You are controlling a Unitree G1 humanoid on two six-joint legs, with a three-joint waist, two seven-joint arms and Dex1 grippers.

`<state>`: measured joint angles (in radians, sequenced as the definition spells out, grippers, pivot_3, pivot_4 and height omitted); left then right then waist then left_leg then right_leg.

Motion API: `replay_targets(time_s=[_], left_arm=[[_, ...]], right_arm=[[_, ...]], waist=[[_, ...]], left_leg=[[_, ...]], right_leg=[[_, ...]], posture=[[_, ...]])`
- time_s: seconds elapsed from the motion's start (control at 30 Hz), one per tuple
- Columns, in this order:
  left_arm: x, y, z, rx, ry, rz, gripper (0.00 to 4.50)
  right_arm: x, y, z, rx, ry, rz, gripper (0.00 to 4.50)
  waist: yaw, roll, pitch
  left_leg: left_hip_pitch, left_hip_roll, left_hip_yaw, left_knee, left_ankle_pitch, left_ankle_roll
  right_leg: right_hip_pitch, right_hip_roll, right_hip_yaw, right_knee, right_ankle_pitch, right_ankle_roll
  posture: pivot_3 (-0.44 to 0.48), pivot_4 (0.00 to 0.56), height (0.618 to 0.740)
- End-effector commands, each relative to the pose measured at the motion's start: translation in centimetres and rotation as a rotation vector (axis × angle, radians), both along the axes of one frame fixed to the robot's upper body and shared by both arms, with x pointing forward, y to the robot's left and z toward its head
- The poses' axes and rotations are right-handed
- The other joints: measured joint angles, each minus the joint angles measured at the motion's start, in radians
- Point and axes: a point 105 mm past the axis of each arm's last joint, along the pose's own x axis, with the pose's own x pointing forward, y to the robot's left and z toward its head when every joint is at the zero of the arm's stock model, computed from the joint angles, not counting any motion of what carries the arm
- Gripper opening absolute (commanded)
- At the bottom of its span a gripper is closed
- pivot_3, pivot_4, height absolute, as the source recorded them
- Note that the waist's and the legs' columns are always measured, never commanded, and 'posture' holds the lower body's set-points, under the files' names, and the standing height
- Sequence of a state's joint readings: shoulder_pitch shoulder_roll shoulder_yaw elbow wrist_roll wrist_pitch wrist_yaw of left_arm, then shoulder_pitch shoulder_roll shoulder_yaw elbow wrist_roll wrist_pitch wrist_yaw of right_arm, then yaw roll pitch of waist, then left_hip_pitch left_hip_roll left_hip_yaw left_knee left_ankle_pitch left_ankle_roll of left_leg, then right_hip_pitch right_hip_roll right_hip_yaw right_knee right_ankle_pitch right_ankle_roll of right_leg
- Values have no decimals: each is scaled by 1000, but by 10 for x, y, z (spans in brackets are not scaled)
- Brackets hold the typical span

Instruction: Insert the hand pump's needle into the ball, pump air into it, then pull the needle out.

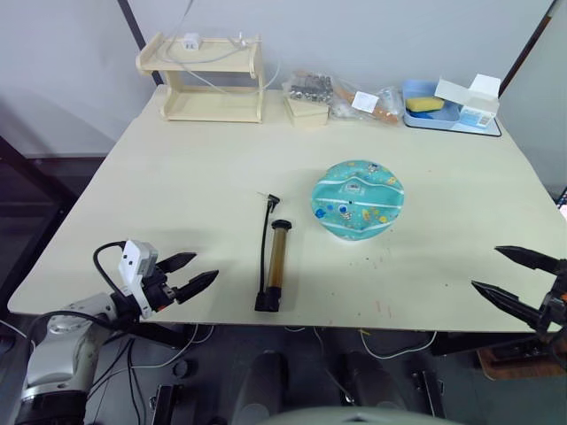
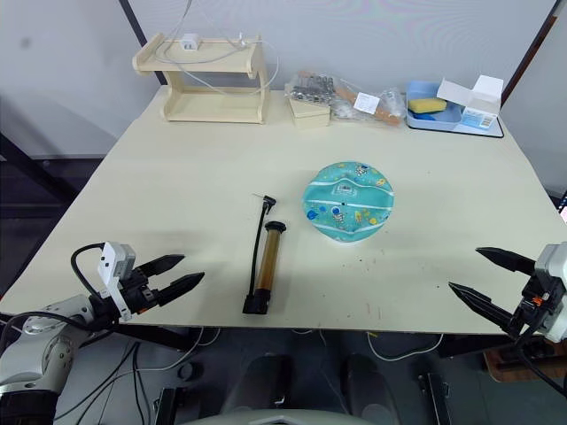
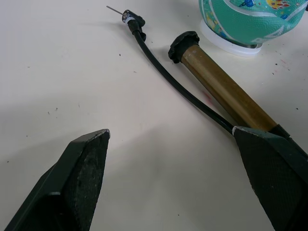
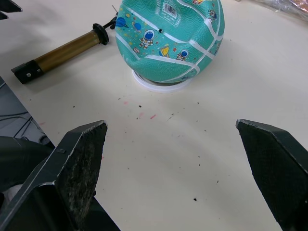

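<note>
On the worktop [image 1: 177, 177] the hand pump [image 1: 276, 266] lies just left of the dented ball [image 1: 358, 200], needle [image 3: 114, 9] unplugged, and both the left claw [image 1: 188, 273] and right claw [image 1: 514, 276] hover spread and empty, so the reach for the needle likely comes first.

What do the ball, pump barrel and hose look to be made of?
ball: likely rubber, with a matte pebbled skin and a dented side that suggests a soft, underinflated wall.
hand pump barrel: looks like amber translucent plastic with a slight sheen, though tinted metal cannot be ruled out; the end caps look like black plastic.
hose: thin, black and curved, probably flexible rubber or plastic.
</note>
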<state>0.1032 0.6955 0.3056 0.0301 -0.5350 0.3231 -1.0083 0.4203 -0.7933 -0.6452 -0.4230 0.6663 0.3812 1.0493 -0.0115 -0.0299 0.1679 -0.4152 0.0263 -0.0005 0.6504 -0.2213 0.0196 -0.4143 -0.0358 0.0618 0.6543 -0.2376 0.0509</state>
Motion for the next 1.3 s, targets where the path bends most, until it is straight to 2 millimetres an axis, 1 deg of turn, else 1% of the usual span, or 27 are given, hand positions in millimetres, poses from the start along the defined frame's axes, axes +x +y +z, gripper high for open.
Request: replay_targets(time_s=[0.03, 0.2, 0.23, 0.3, 0.4, 0.47, 0.5, 0.57, 0.63, 0.7, 0.87, 0.97, 1.03, 1.2, 1.3], left_arm=[[1, 0, 14, -9, -26, -1, 4368], [6, -6, 28, -20, -46, -16, 4368], [9, -12, 33, -10, -48, -32, 4368], [12, -18, 39, 3, -48, -46, 4368], [20, -35, 48, 56, -24, -67, 4368], [24, -44, 51, 85, 4, -67, 4368], [26, -45, 51, 95, 14, -62, 4368], [33, -42, 49, 152, 56, -1, 4368], [43, -52, 51, 133, 150, 81, 4368], [49, -67, 56, 121, 205, 112, 4368], [66, -79, 57, 236, 269, 260, 4368], [75, -76, 54, 363, 281, 357, 4368], [78, -80, 54, 413, 275, 382, 4368], [85, -89, 49, 438, 284, 427, 4368], [88, -94, 40, 440, 303, 456, 4368]], right_arm=[[0, 5, 10, -15, -56, 24, 4500], [5, 17, 20, 0, -89, 80, 4500], [5, 25, 29, 4, -105, 123, 4500], [6, 34, 38, 7, -120, 172, 4500], [3, 52, 55, -12, -133, 281, 4500], [1, 58, 61, -29, -129, 323, 4500], [1, 60, 63, -34, -127, 331, 4500], [0, 64, 67, -46, -126, 344, 4500], [-1, 66, 74, -87, -139, 356, 4500], [-2, 71, 79, -105, -150, 370, 4500], [-3, 79, 85, -116, -168, 387, 4500], [-3, 81, 87, -103, -176, 385, 4500], [-2, 82, 89, -88, -185, 381, 4500], [0, 81, 87, -84, -180, 378, 4500], [2, 81, 87, -81, -174, 383, 4500]], waist=[[0, 0, 0], [0, 0, 0], [0, 0, 0], [-1, 2, 1], [0, 2, 1], [1, 2, 2], [2, 1, 1], [1, 1, 2], [2, 0, 2], [7, 0, 3], [-2, -2, 4], [-1, -3, 4], [-1, -3, 4], [1, -3, 4], [1, -3, 4]], left_leg=[[0, 0, 0, 0, 0, 0], [0, 0, 0, 0, 0, 0], [0, 0, 0, 0, 0, 0], [0, 0, 0, 0, 0, 0], [0, 0, 0, 0, 0, 0], [0, -1, -1, 0, 0, 0], [-1, -2, -1, 0, 0, 0], [-1, -2, -1, 0, 0, 0], [-1, -2, -1, 0, 0, 0], [-2, -4, -2, 2, 0, 1], [-1, -5, -3, 3, 0, 0], [-1, -6, -4, 3, 0, 0], [-1, -6, -5, 3, 0, 0], [-1, -6, -5, 3, 0, 0], [-2, -7, -5, 3, 0, 0]], right_leg=[[0, 0, 0, 0, 0, 0], [0, 0, 0, 0, 0, 0], [0, 0, 0, 0, 0, 0], [0, 1, 0, 0, 0, 0], [0, 3, -1, 0, 0, 0], [0, 4, -1, 0, 0, 0], [0, 4, -1, 0, 0, 0], [1, 4, -2, 0, 0, 0], [1, 5, -2, 0, 0, 1], [1, 4, -5, 1, 0, 1], [4, 6, -7, 1, 3, 5], [3, 7, -7, 2, 3, 5], [4, 8, -7, 2, 3, 5], [4, 7, -6, 2, 3, 5], [3, 7, -6, 2, 3, 4]], posture=[[0, 150, 740], [0, 150, 740], [0, 150, 740], [0, 150, 740], [0, 150, 740], [0, 150, 740], [0, 150, 740], [0, 150, 740], [0, 150, 740], [0, 150, 740], [0, 150, 740], [0, 150, 740], [0, 150, 740], [0, 150, 740], [0, 150, 740]])
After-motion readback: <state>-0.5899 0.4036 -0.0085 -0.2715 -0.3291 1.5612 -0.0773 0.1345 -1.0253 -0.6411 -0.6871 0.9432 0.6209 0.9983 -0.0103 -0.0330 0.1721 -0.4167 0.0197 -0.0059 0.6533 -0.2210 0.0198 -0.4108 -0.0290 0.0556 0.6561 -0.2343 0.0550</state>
